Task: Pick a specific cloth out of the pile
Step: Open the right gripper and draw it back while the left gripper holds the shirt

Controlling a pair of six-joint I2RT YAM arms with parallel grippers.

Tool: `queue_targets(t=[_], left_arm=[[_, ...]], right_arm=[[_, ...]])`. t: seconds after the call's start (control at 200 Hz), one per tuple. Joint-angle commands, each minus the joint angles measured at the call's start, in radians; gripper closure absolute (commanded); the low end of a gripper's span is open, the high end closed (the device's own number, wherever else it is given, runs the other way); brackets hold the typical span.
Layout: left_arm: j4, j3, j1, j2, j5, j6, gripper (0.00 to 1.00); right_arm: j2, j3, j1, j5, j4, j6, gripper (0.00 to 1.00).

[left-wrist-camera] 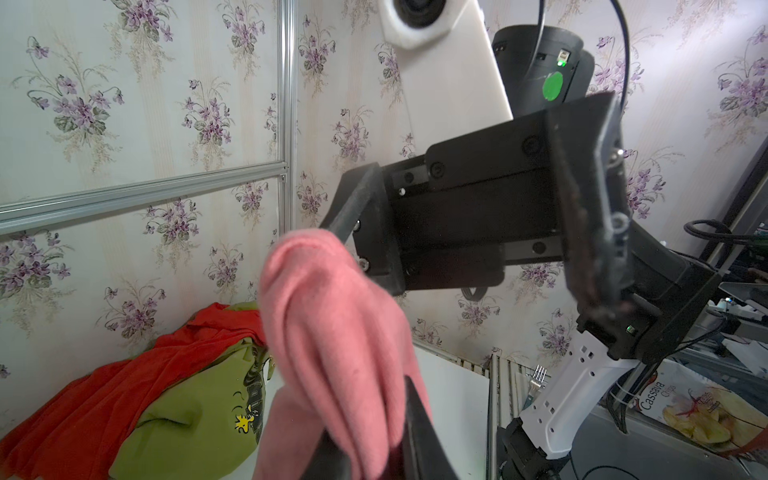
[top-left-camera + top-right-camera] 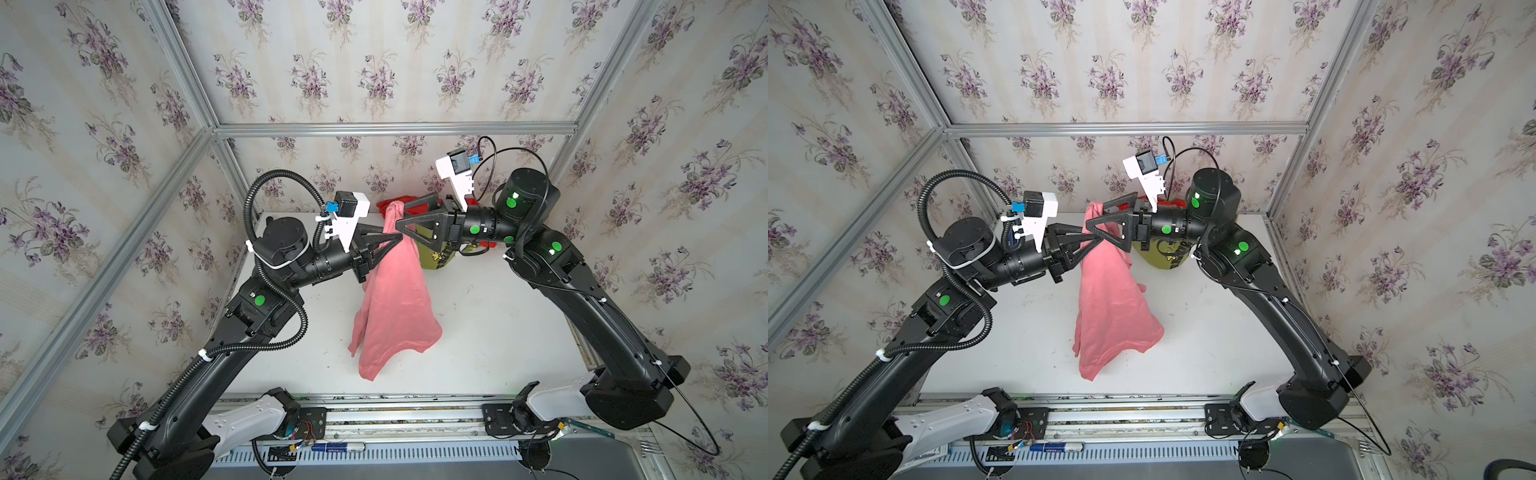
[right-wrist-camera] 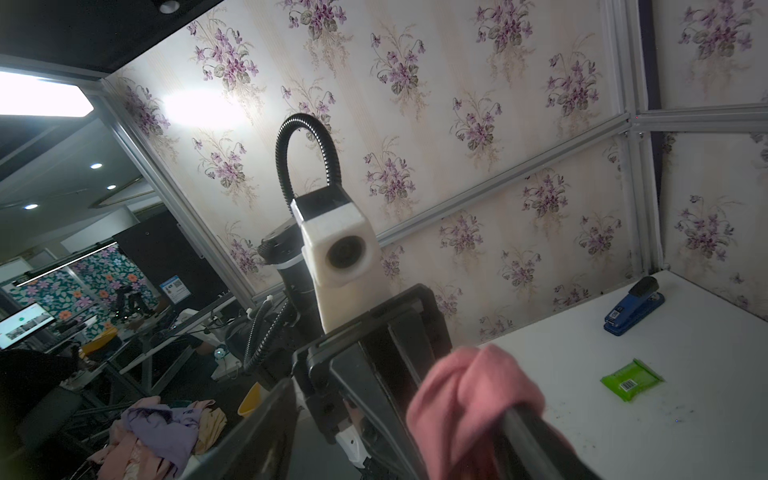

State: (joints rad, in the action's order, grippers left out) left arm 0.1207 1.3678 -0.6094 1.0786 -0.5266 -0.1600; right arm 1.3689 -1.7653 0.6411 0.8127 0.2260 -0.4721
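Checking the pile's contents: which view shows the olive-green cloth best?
The left wrist view: most of the olive-green cloth shows, yellow-black print included, against the red cloth. Both top views show only a patch, mostly hidden by the right arm. The right wrist view does not show it.

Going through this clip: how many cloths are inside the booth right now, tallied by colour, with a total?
salmon-pink cloth: 1
red cloth: 1
olive-green cloth: 1
Total: 3
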Motion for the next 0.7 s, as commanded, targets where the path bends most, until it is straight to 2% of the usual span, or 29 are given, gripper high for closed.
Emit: queue_targets(t=[0.0,0.24,0.43,0.455,0.495,0.695], left_arm=[[-0.066,-0.017,-0.001,-0.024,0.019,0.009,0.82],[-0.072,-0.054,-0.003,-0.056,0.01,0.007,0.82],[-0.072,-0.064,-0.006,-0.063,0.015,0.008,0.83],[-0.072,-0.065,-0.007,-0.066,0.019,0.011,0.83],[-0.072,-0.069,-0.013,-0.072,0.025,0.017,0.83],[-0.072,-0.063,-0.07,-0.071,0.069,0.039,0.83]], right_arm=[[-0.073,0.042,0.0,-0.09,0.083,0.106,0.21],[-0.247,0.196,0.0,-0.307,0.261,0.267,0.2],[-0.332,0.305,0.0,-0.395,0.371,0.377,0.13],[-0.345,0.322,0.0,-0.402,0.383,0.394,0.1],[-0.359,0.345,0.0,-0.413,0.404,0.415,0.01],[-0.459,0.456,0.0,-0.438,0.476,0.465,0.0]])
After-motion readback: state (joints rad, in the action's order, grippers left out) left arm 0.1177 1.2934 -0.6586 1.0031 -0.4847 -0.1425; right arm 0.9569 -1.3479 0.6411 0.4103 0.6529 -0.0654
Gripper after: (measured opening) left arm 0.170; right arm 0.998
